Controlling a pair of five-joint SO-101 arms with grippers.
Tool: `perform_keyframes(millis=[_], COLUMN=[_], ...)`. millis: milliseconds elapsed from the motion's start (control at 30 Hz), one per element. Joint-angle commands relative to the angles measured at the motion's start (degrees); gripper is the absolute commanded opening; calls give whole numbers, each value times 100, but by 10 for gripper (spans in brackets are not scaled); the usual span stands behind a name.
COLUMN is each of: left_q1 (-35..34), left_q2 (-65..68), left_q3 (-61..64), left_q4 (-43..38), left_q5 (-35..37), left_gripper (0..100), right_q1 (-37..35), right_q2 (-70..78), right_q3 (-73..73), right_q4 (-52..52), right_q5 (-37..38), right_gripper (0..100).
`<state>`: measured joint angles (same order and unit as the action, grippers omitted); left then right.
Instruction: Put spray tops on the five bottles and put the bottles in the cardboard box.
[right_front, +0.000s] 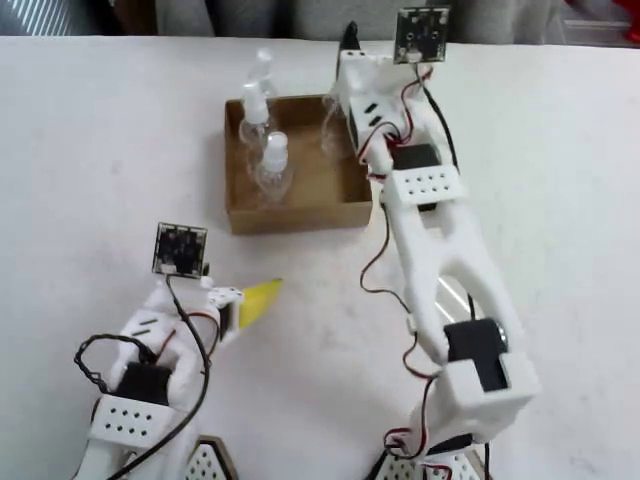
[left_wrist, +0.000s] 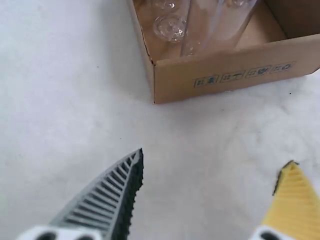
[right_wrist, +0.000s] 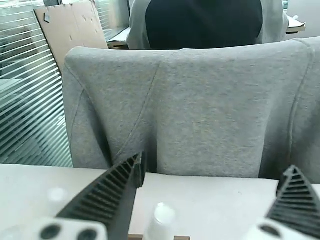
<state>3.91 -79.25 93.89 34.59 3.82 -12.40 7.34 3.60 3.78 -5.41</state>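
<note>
While your right gripper (right_wrist: 215, 165) hangs over the far right corner of the cardboard box (right_front: 300, 215), its fingers stand wide apart with nothing between them. A white spray top (right_wrist: 162, 216) shows just below the gap. That pose reads to me as a drop-off: the jaws are spread above something standing in the box, so it is free of your grip.

In the high view the clear bottles (right_front: 272, 165) stand upright inside the box with tops on. Two are at the far left corner, one nearer the middle, and one just beside the right arm (right_front: 440, 250). (I count four for certain; they are transparent, and the arm may hide more.)

Your left gripper (left_wrist: 215, 157) sits low over the table (right_front: 120, 150) on the near side of the box, apart from it, with its fingers also spread and holding nothing. I judge it is placed there so that the box is free for the other arm. The task looks far along, but count the bottles before you call it done.
</note>
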Motion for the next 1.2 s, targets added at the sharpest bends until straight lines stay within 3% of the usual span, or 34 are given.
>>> perform_keyframes(millis=[0, 467, 900, 1033, 1167], left_q1=[-40, -40, -40, -40, -40], left_q2=[-57, -57, -57, -57, -57], left_q3=[-53, -9, 26, 9, 9], left_q4=[-132, -114, -88, 70, 70], left_q5=[-79, -79, -79, -79, -79], left_gripper=[404, 404, 404, 404, 404], right_q1=[92, 690, 866, 1007, 1262], right_q2=[-857, -2888, -3152, -3160, -3196], right_q3=[-149, -158, 167, 985, 1881], right_q4=[910, 5270, 9112, 9305, 8857], right_q5=[-18, 79, 3622, 4651, 5169], right_gripper=[372, 370, 370, 370, 370])
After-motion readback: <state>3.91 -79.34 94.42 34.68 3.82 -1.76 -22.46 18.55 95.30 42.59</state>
